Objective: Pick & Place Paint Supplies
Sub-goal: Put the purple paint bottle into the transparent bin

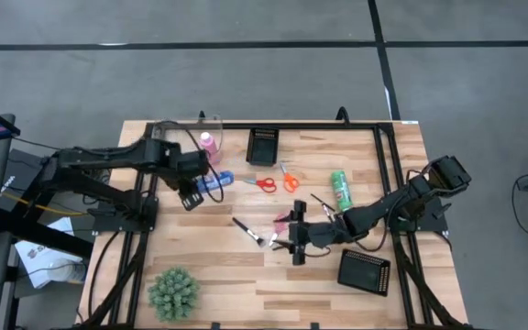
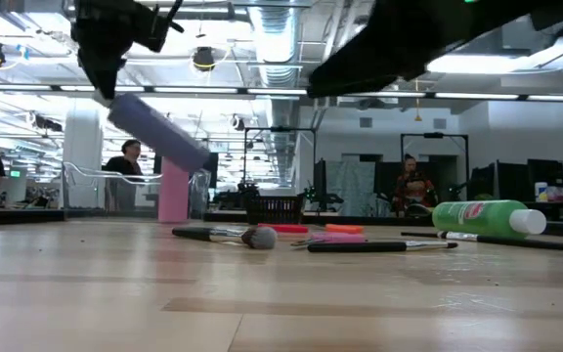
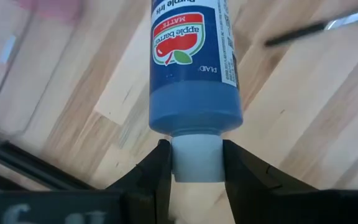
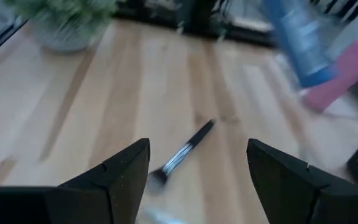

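Above the table's left half, the blue paint bottle [image 3: 191, 68] hangs tilted off the wood, its long axis slanting with the body angled down and the white cap [image 3: 196, 158] uppermost, label reading "apple barrel MATTE". Clamped on that cap, the left gripper [image 3: 194, 163] holds it just beside the standing pink bottle [image 1: 207, 143]. Farther right, the right gripper [image 4: 197, 171] hovers spread wide over a dark-handled brush [image 4: 182, 152].
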You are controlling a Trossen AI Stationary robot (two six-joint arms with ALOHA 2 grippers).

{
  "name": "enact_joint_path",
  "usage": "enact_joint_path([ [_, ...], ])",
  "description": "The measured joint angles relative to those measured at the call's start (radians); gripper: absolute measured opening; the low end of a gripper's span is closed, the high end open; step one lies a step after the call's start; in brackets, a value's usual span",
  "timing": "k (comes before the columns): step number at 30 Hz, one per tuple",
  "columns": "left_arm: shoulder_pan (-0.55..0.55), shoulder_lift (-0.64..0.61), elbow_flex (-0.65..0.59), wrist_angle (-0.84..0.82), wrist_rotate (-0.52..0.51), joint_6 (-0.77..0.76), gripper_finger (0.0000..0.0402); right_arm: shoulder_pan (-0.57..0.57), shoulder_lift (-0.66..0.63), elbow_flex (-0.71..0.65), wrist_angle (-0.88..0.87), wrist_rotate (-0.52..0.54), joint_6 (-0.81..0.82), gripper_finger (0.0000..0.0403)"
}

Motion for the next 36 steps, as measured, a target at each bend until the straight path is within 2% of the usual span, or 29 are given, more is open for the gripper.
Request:
enact_joint_path([
  [3, -0.020, 0.087, -0.004, -0.009, 0.000, 0.033, 0.0107, -0.050, 0.025, -0.001, 0.094, -0.032, -0.055, 0.0258],
  [10, -0.074, 0.229, -0.003, 0.012, -0.062, 0.102, 0.0107, -0.200, 0.169, 0.001, 0.362, -0.240, -0.091, 0.0260],
  [15, -0.102, 0.254, 0.018, 0.013, -0.094, 0.114, 0.0107, -0.276, 0.257, 0.011, 0.478, -0.262, -0.131, 0.0261],
  [22, -0.132, 0.255, 0.056, 0.053, -0.118, 0.146, 0.0107, -0.362, 0.344, 0.124, 0.428, -0.402, -0.086, 0.0262],
  [32, -0.142, 0.255, 0.062, 0.078, -0.123, 0.164, 0.0107, -0.380, 0.364, 0.257, 0.204, -0.412, -0.174, 0.0262],
  [36, -0.158, 0.255, 0.062, 0.093, -0.122, 0.166, 0.0107, -0.396, 0.382, 0.287, 0.181, -0.408, -0.185, 0.0262],
])
